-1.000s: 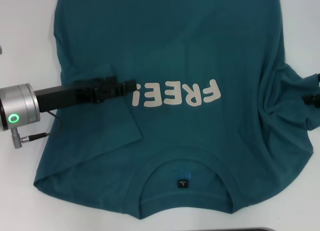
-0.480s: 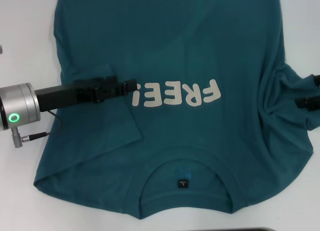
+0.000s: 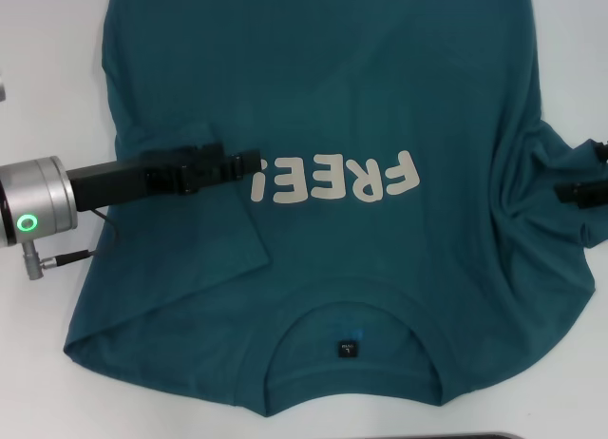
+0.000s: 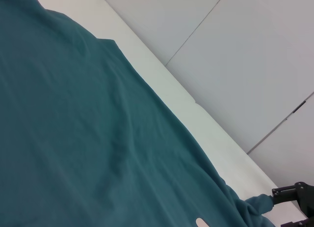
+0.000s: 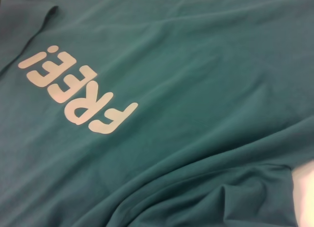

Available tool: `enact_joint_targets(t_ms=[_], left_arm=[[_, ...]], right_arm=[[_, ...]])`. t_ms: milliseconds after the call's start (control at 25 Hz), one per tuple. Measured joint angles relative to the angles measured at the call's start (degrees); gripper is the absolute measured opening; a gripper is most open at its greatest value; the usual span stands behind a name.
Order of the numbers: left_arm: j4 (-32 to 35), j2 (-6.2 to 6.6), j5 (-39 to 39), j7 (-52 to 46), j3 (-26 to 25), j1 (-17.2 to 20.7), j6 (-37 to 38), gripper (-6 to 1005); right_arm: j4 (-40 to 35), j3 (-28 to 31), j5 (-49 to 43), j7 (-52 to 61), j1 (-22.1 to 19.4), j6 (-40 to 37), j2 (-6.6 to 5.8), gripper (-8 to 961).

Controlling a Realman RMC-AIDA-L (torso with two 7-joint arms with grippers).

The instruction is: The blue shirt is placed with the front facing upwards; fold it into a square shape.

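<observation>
The blue shirt (image 3: 323, 78) lies spread front-up on the white table (image 3: 47, 78), its collar and black label (image 3: 348, 348) at the near edge. Pale "FREE!" lettering (image 3: 337, 178) crosses the chest. Its left sleeve (image 3: 218, 230) is folded inward over the chest. My left gripper (image 3: 249, 163) rests across that fold, its tip at the lettering's end. At the right edge, my right gripper (image 3: 581, 190) sits against the bunched right sleeve (image 3: 556, 163). The left wrist view shows the shirt (image 4: 73, 138) with the right gripper (image 4: 289, 196) far off. The right wrist view shows the shirt (image 5: 196, 65) and lettering (image 5: 73, 92).
Bare white table shows on the left of the shirt and at the far right. A dark strip (image 3: 475, 436) runs along the table's near edge. Pale grey panels (image 4: 235, 55) lie beyond the table's edge in the left wrist view.
The lower part of my right gripper has crept a little leftward onto the bunched right sleeve. The left arm and the rest of the shirt have not moved.
</observation>
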Motion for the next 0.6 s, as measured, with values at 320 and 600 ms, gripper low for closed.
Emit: enact_joint_targets(t_ms=[320, 600], left_arm=[[-0.16, 0.02, 0.00, 0.00, 0.00, 0.00, 0.00, 887], [-0.29, 0.08, -0.02, 0.00, -0.07, 0.00, 0.00, 888]], right_arm=[[0.04, 0.86, -0.05, 1.83, 0.10, 1.62, -0.23, 736], [0.05, 0.76, -0.21, 2.74, 0.15, 2.52, -0.06, 427]])
